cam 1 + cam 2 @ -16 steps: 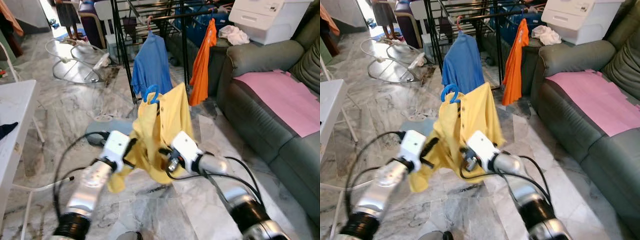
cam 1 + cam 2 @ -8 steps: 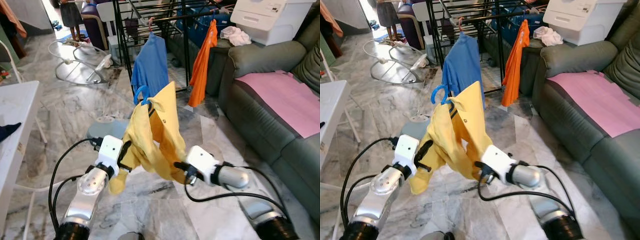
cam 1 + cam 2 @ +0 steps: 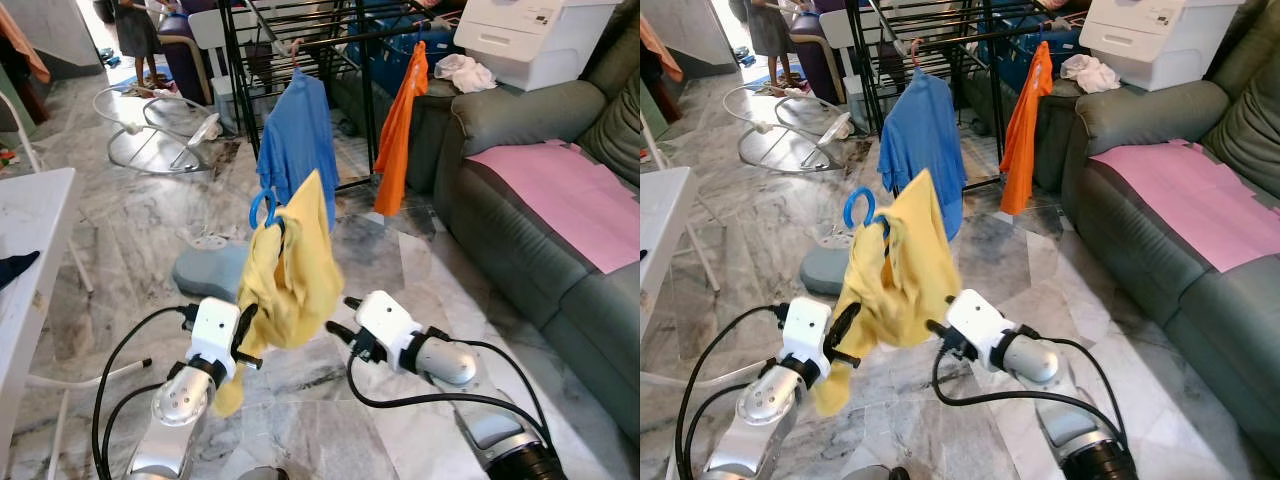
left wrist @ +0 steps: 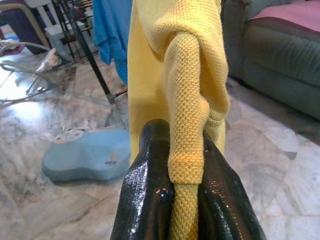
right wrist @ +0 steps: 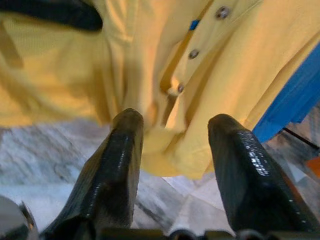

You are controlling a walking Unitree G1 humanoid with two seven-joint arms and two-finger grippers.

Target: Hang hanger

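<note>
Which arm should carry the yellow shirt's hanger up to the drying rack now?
Left. The left gripper is shut on the yellow shirt with its blue hanger; the right gripper is open, holding nothing.

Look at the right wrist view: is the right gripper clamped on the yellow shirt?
No: the right gripper is open, with the yellow shirt beyond it.

- A blue plastic hanger point(image 3: 264, 208) is carrying a yellow knit polo shirt point(image 3: 290, 270), hook pointing up, at centre frame.
- The shirt is drooping bunched, its buttoned placket showing.
</note>
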